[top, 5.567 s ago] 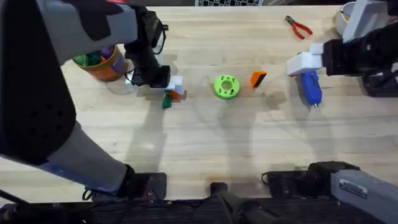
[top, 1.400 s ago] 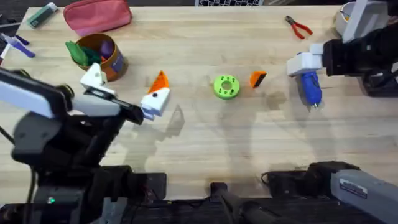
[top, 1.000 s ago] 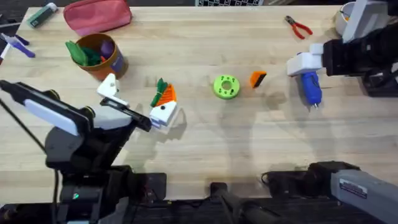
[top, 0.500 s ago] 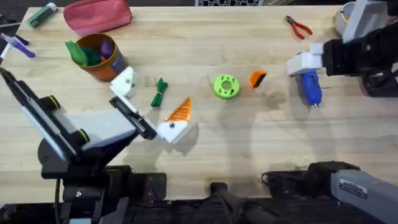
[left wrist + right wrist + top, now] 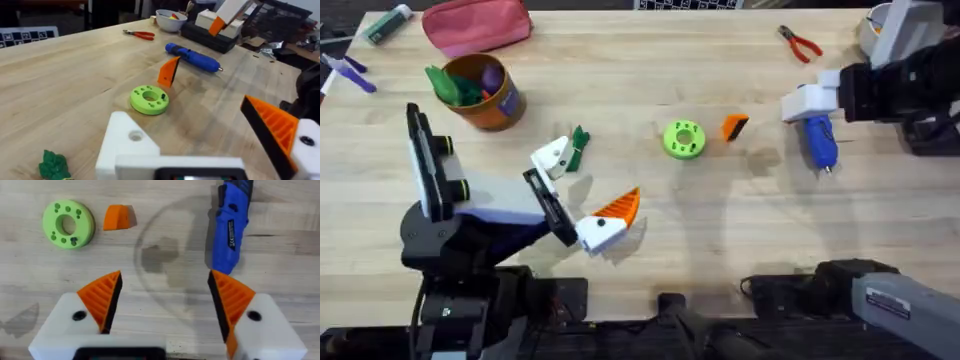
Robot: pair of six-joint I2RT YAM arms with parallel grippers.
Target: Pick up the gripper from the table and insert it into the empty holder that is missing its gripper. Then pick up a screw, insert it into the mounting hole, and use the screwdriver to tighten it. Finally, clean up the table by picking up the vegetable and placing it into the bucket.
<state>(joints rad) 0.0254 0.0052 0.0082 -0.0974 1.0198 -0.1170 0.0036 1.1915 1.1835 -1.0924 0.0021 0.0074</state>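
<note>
The orange gripper (image 5: pixel 734 127) (image 5: pixel 169 71) (image 5: pixel 118 217) lies on the table right of a green disc (image 5: pixel 683 139). My left gripper (image 5: pixel 588 182) (image 5: pixel 200 137) is open and holds nothing. One of its fingers is the empty holder (image 5: pixel 552 157) (image 5: pixel 127 145), a white block with a mounting hole; the other bears an orange tip. The vegetable (image 5: pixel 578 147) (image 5: pixel 54 165) lies just beyond the holder. My right gripper (image 5: pixel 812 104) (image 5: pixel 165 300) hangs open above the blue screwdriver (image 5: pixel 818 140) (image 5: pixel 230 225). The bucket (image 5: pixel 485 92) stands at far left. No screw is clearly visible.
A pink pouch (image 5: pixel 475 25) lies behind the bucket. Red-handled pliers (image 5: pixel 800 42) and a white bowl (image 5: pixel 873 30) sit at the far right. A small dark piece stands on the green disc (image 5: pixel 149 99). Bare wood stretches across the table's front.
My left gripper has swung toward the front and right, away from the bucket, leaving the vegetable lying on the table. The right arm has not moved.
</note>
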